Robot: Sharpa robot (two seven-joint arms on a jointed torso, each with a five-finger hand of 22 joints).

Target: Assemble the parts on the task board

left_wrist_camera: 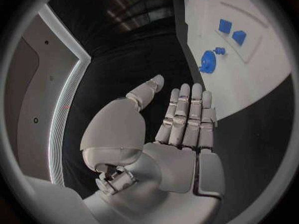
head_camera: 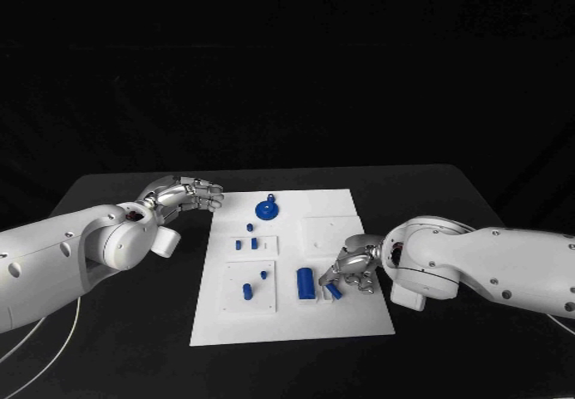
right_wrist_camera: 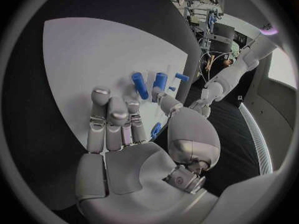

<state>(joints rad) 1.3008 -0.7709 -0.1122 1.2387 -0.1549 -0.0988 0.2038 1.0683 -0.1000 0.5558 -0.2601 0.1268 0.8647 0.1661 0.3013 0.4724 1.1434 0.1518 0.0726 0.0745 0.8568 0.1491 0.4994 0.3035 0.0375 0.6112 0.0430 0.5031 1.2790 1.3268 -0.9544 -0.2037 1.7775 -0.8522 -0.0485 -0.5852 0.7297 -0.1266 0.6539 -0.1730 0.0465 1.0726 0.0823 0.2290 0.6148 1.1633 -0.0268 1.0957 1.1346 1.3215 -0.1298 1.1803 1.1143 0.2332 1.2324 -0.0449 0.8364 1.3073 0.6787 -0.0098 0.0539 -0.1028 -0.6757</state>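
Note:
The white task board (head_camera: 347, 320) (left_wrist_camera: 249, 79) (right_wrist_camera: 93, 55) lies mid-table. On it are a round blue part (head_camera: 268, 208) (left_wrist_camera: 207, 62), several small blue pegs (head_camera: 247, 243) and a larger blue cylinder (head_camera: 306, 283) (right_wrist_camera: 140, 85). My right hand (head_camera: 354, 270) (right_wrist_camera: 118, 129) is over the board's right side, fingers pointing down at it. A small tilted blue part (head_camera: 333, 291) (right_wrist_camera: 156, 130) shows in the gap between its thumb and fingers; I cannot tell whether it is gripped. My left hand (head_camera: 186, 195) (left_wrist_camera: 181, 129) hovers over the black table left of the board's far corner, fingers straight, holding nothing.
Black table (head_camera: 132, 324) surrounds the board on all sides. A flat, raised square plate lies on the board's far right part. My right forearm (head_camera: 479, 266) reaches in over the table's right side.

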